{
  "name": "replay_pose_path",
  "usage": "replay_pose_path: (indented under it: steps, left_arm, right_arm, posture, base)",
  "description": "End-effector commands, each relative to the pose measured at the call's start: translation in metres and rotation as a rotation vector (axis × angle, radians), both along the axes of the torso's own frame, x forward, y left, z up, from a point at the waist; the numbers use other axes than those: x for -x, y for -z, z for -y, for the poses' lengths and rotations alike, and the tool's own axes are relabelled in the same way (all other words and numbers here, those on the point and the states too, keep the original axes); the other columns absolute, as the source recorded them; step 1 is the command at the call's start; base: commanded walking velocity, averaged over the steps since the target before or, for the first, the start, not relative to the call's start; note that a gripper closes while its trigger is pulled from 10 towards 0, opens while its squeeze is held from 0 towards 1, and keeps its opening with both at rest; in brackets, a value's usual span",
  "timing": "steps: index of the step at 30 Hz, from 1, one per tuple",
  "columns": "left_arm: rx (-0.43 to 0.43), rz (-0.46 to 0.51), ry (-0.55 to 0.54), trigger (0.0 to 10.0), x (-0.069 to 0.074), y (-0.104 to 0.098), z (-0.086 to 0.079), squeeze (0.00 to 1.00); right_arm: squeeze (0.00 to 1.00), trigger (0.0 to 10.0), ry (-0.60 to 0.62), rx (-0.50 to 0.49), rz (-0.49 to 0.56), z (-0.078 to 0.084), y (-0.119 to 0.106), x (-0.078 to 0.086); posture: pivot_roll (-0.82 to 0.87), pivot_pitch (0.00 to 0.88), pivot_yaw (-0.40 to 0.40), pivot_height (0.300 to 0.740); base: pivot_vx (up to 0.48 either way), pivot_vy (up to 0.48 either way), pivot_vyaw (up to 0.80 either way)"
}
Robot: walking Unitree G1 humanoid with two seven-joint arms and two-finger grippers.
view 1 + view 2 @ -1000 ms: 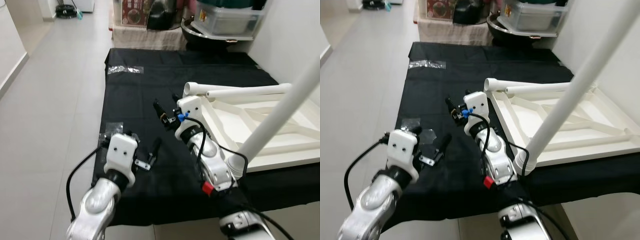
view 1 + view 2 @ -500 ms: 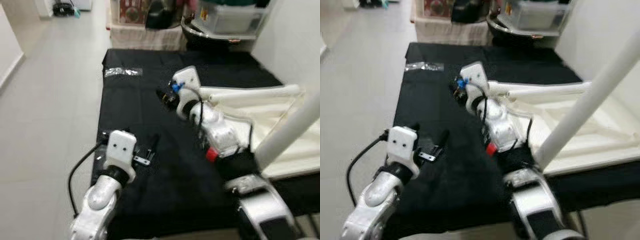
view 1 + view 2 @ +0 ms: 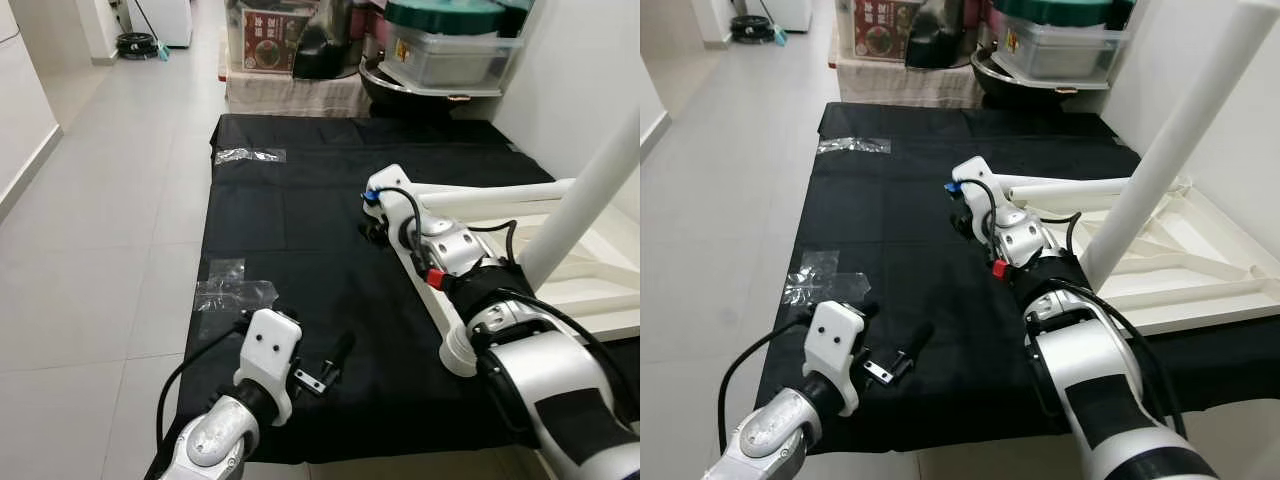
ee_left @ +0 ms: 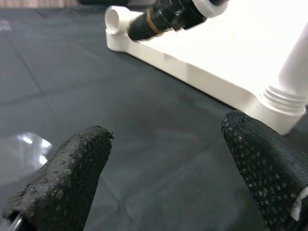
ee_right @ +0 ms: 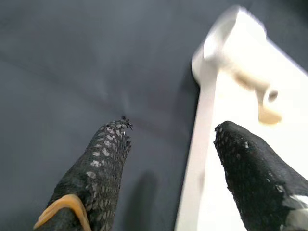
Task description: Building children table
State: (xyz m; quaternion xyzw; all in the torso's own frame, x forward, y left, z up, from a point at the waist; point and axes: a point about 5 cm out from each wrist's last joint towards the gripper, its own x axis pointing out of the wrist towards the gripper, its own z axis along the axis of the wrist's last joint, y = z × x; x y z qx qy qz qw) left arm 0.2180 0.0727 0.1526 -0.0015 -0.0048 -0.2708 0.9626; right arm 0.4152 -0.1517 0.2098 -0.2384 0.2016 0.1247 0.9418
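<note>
The white table top (image 3: pixel 590 290) lies upside down on the black cloth (image 3: pixel 300 230), at the right. One white leg (image 3: pixel 585 195) stands screwed into its near corner. A second leg (image 3: pixel 490 195) lies along its far edge. My right gripper (image 3: pixel 372 228) is stretched out to the top's far left corner and is open. In the right wrist view that corner and the leg's hollow end (image 5: pixel 226 41) sit just beyond the fingertips. My left gripper (image 3: pixel 300 335) hovers open over the cloth's near edge with nothing in it.
Strips of clear tape lie on the cloth's left side. Storage bins and a dark bowl (image 3: pixel 430 60) crowd the far end. A white wall runs along the right. Grey tiled floor (image 3: pixel 90 230) stretches to the left.
My right gripper has moved right and down, from beside the table top's far left corner to over its edge there. The left gripper sits nearer to me, and the view has shifted.
</note>
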Motion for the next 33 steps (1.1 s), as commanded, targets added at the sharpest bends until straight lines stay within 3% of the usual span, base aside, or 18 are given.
replay_pose_path:
  steps: [1,14,16,26,27,33]
  left_arm:
    - [-0.006,-0.030,0.030,10.0,0.004,0.005,0.002,0.00]
    - [0.011,-0.035,0.038,10.0,0.011,0.003,0.009,0.00]
    - [0.013,-0.038,0.033,10.0,0.011,0.003,0.008,0.00]
    - [0.010,-0.032,0.022,10.0,0.010,0.003,0.008,0.00]
    - [0.009,-0.031,0.019,10.0,0.009,0.003,0.008,0.00]
    - [0.004,-0.027,0.007,10.0,0.008,0.003,0.008,0.00]
  right_arm:
    - [0.00,10.0,0.033,0.025,-0.057,0.011,0.006,0.001]
    - [0.00,10.0,0.192,-0.044,-0.114,0.026,0.023,0.006]
    - [0.00,10.0,0.159,-0.041,-0.168,0.023,0.030,0.008]
    - [0.00,10.0,0.070,0.003,-0.228,0.016,0.038,0.011]
    - [0.00,0.0,0.048,0.008,-0.230,0.015,0.038,0.011]
    - [0.00,0.0,-0.028,0.028,-0.225,0.011,0.035,0.010]
  posture:
    - [0.03,0.147,-0.117,0.740]
    - [0.01,0.186,-0.133,0.740]
    - [0.00,0.190,-0.139,0.740]
    - [0.00,0.186,-0.142,0.740]
    - [0.00,0.184,-0.143,0.740]
    - [0.00,0.181,-0.147,0.740]
  base:
    - [0.000,0.000,0.00]
    - [0.000,0.000,0.00]
    - [0.000,0.000,0.00]
    - [0.000,0.000,0.00]
    - [0.000,0.000,0.00]
    - [0.000,0.000,0.00]
